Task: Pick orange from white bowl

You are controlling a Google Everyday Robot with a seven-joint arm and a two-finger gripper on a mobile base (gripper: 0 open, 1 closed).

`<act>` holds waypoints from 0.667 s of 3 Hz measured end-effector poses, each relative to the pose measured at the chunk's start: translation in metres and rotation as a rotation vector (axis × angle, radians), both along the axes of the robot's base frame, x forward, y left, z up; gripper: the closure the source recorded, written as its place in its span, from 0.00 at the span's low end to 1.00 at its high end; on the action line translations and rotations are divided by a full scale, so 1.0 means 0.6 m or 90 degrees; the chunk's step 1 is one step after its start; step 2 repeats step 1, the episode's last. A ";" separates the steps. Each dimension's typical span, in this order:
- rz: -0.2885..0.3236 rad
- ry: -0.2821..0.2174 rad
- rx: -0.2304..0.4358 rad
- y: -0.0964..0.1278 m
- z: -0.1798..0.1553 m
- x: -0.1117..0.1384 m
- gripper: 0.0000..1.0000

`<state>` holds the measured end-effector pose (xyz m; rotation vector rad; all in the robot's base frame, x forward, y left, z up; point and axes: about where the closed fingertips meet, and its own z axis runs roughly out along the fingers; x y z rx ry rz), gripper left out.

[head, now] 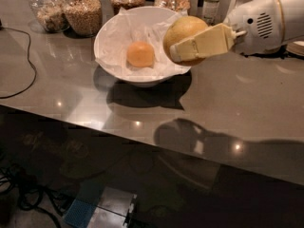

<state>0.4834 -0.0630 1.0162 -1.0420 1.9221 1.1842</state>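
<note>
1. The gripper (180, 49) is reaching in from the right, its fingers clamping the orange (183, 28).
2. The orange is hanging in the air over the right rim of the white bowl (137, 77).
3. A smaller fruit (140, 54) is lying inside the bowl on crinkled paper (114, 42).
4. The bowl is sitting on a grey table (247, 99), with jars (83, 11) standing behind it.

Orange (184, 28) in gripper (180, 45), aloft at white bowl (98, 45) rim
</note>
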 end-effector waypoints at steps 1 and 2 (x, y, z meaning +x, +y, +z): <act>0.000 0.000 0.000 0.000 0.000 0.000 1.00; 0.000 0.000 0.000 0.000 0.000 0.000 1.00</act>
